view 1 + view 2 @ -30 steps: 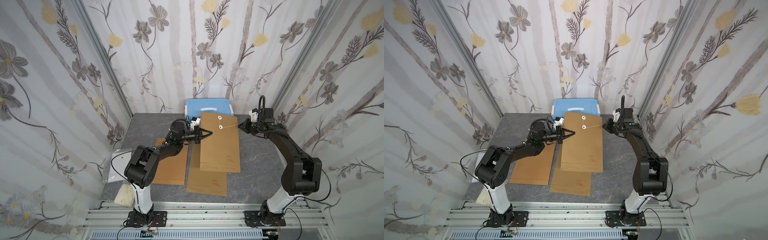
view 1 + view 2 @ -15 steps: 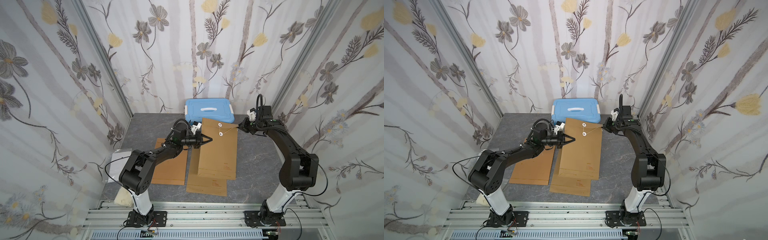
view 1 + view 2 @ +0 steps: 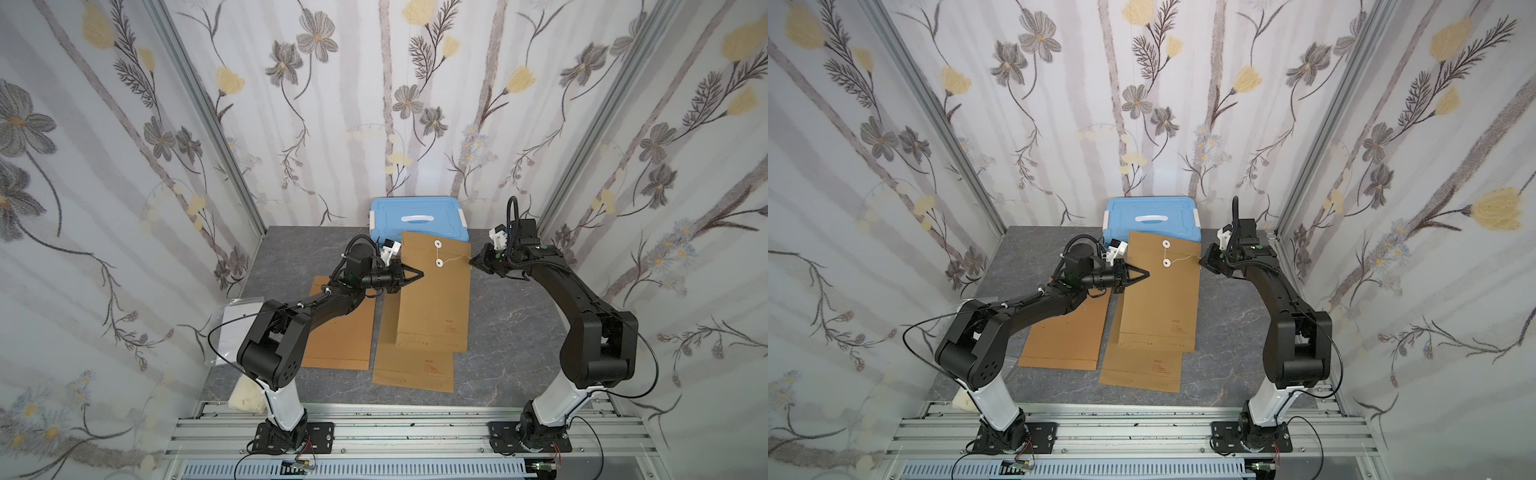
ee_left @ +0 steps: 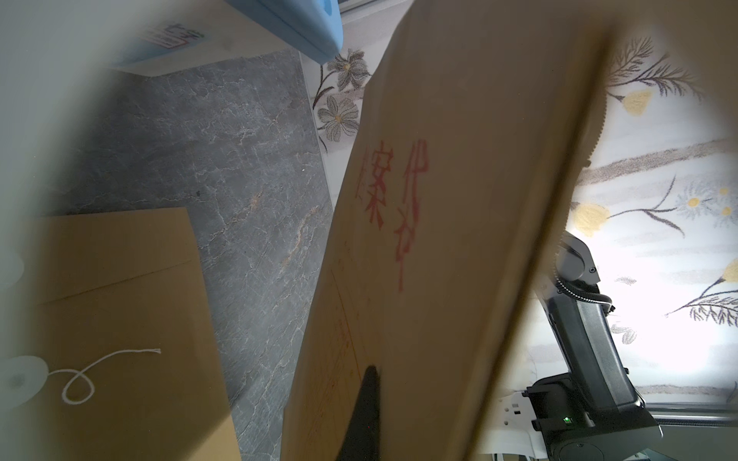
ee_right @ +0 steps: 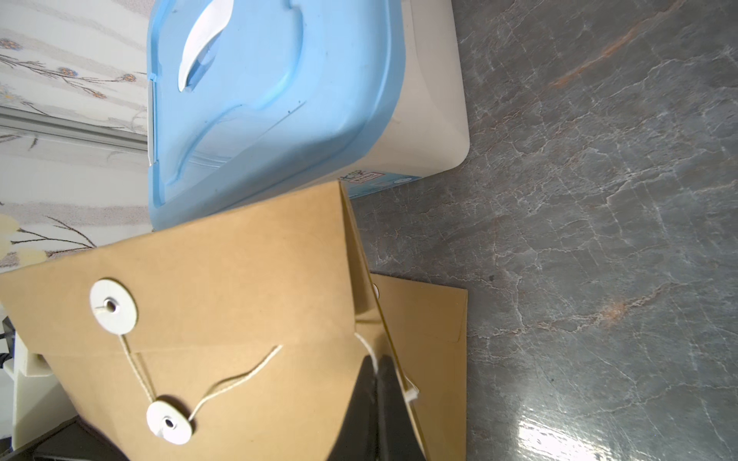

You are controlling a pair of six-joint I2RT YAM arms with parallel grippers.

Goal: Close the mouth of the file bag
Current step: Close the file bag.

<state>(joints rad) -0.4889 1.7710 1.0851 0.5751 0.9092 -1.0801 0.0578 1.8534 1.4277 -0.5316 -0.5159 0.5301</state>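
A grey marble-patterned table [image 3: 511, 332] sits inside floral-papered walls, seen from above. Two black robot arms reach in from the near edge, one on each side.

At the back of the table stands a storage box with a pale blue lid [image 3: 415, 216]. Just in front of it, in the middle of the table, is the brown paper file bag [image 3: 436, 299]. Its mouth end points toward the box and overlaps the box's front edge in both top views. Its left side is lifted, so the left wrist view shows its underside, printed with red characters. Its near end lies over a second brown envelope [image 3: 415, 372], and a third envelope [image 3: 340, 340] lies flat to the left.

The left gripper [image 3: 417, 275] is pinched closed on the bag's left edge, below the flap. The right gripper [image 3: 476, 261], at the bag's right edge, is pinched closed on the loose end of the string [image 5: 235, 379].

The flap is folded down. It carries a white disc [image 5: 114, 306], and a second white disc [image 5: 169, 422] sits just below on the body. The string runs from the upper disc to the lower one, then across to the right fingertips [image 5: 365, 371].
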